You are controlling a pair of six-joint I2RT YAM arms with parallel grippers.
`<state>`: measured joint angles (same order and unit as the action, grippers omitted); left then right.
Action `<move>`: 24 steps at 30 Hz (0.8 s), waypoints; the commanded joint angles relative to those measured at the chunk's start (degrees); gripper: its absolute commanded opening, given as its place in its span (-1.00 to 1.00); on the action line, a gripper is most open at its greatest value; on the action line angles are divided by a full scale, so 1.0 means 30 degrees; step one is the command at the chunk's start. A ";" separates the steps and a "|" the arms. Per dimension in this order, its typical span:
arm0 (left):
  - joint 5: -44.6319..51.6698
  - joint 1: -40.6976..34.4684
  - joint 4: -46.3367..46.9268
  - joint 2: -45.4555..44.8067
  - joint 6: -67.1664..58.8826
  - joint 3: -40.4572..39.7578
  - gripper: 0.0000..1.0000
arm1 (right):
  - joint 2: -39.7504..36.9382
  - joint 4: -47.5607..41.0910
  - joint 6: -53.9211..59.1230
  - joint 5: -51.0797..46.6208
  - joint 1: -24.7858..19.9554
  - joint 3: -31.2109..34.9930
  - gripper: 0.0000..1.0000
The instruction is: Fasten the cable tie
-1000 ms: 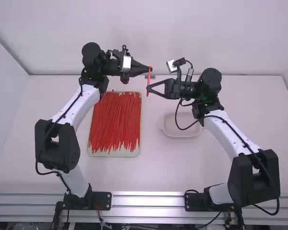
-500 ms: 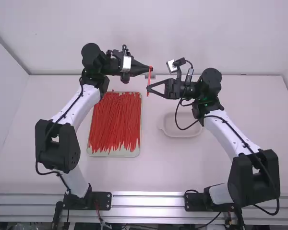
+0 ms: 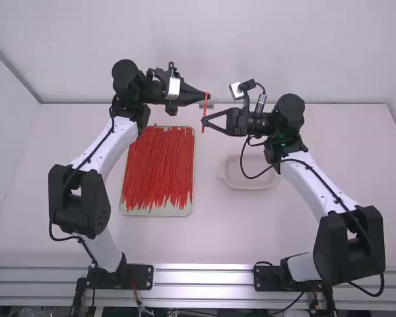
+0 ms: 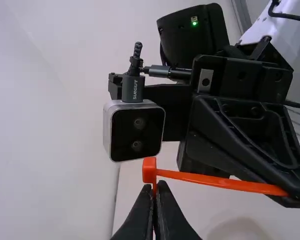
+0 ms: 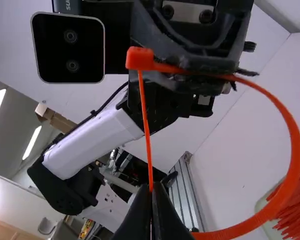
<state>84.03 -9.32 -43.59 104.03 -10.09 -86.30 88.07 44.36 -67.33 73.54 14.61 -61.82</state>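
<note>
A red cable tie [image 3: 204, 113] hangs in the air above the table's far middle, held between both grippers. My left gripper [image 3: 206, 97] is shut on it right beside its square head [image 4: 149, 169], and the strap [image 4: 225, 183] runs off toward the right arm. My right gripper [image 3: 203, 127] sits just below the left one, shut on the thin tail [image 5: 146, 145]. In the right wrist view the tail passes through the head [image 5: 139, 57], and the strap curves round in a wide loop [image 5: 296, 150]. My left gripper [image 4: 154, 196] and right gripper [image 5: 151, 200] point at each other.
A beige tray [image 3: 155, 212] with dozens of loose red ties [image 3: 160, 165] lies left of the middle, below the left arm. A white bowl [image 3: 226, 173] stands under the right arm's forearm. The table's near half and right side are bare.
</note>
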 commanded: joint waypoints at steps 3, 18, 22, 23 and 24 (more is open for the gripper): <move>0.0372 -0.0015 -0.0146 -0.0066 0.0131 -0.0495 -0.96 | -0.0117 0.0087 0.0022 -0.0124 0.0007 -0.0379 -1.00; 0.1341 -0.0255 0.0452 -0.0066 0.0758 -0.0495 -0.96 | -0.0117 0.0153 -0.0262 -0.0554 -0.0721 -0.0379 -1.00; 0.1275 -0.0648 0.0423 -0.0066 0.0940 -0.0495 -0.96 | -0.0117 0.0153 -0.0262 -0.0678 -0.0729 -0.0393 -1.00; 0.1173 -0.0794 0.0481 -0.0066 0.0925 -0.0495 -0.96 | -0.0117 0.0175 -0.0262 -0.0678 -0.0736 -0.0393 -1.00; 0.1137 -0.0903 0.0517 -0.0066 0.0933 -0.0495 -0.96 | -0.0117 0.0248 -0.0277 -0.0685 -0.0729 -0.0393 -1.00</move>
<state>85.47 -10.81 -41.80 104.03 -7.70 -86.30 88.07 44.47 -67.61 73.06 12.91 -61.82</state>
